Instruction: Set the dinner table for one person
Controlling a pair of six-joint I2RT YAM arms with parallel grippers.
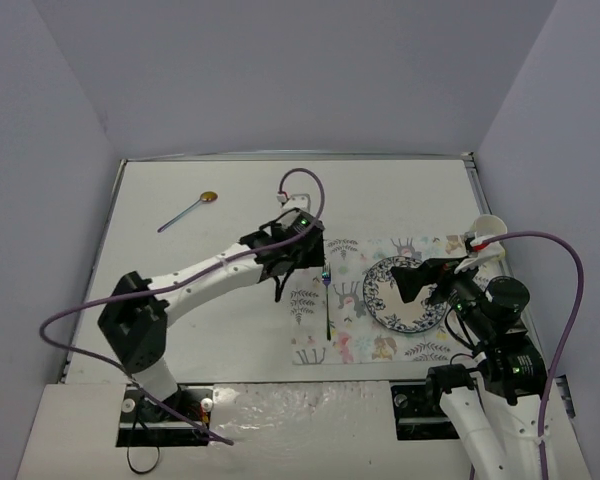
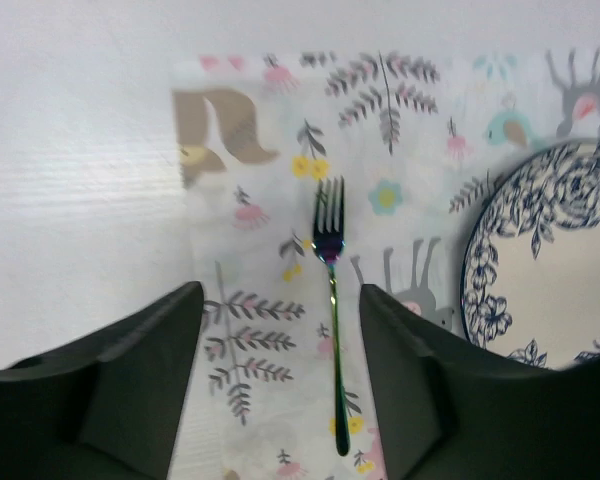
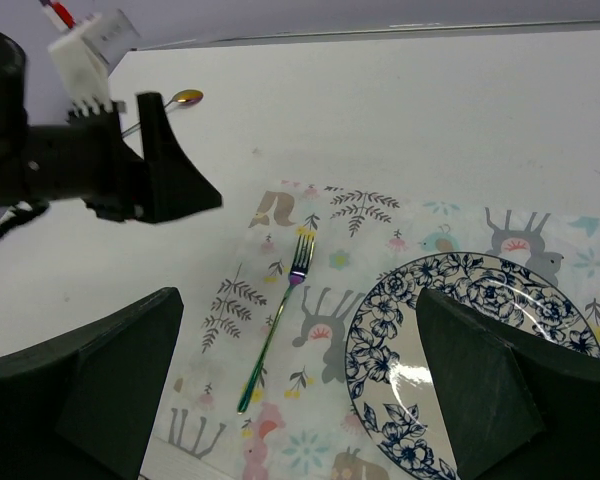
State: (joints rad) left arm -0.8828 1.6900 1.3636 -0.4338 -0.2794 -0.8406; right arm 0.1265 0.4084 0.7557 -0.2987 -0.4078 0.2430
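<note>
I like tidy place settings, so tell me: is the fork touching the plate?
Apart. The left wrist view shows a strip of printed mat between the fork and the plate.

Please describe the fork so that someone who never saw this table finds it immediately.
On the white dinner table lies a cloth mat printed with pastel animals. The fork lies on its left part, apart from the blue-flowered plate. It has a rainbow sheen; the spoon lies far off on bare table.

Bright, even overhead light with faint, soft shadows. White glare streaks the plate [image 3: 460, 345]; left of it, the dinner table [image 2: 80, 200] looks washed-out and slightly soft.
</note>
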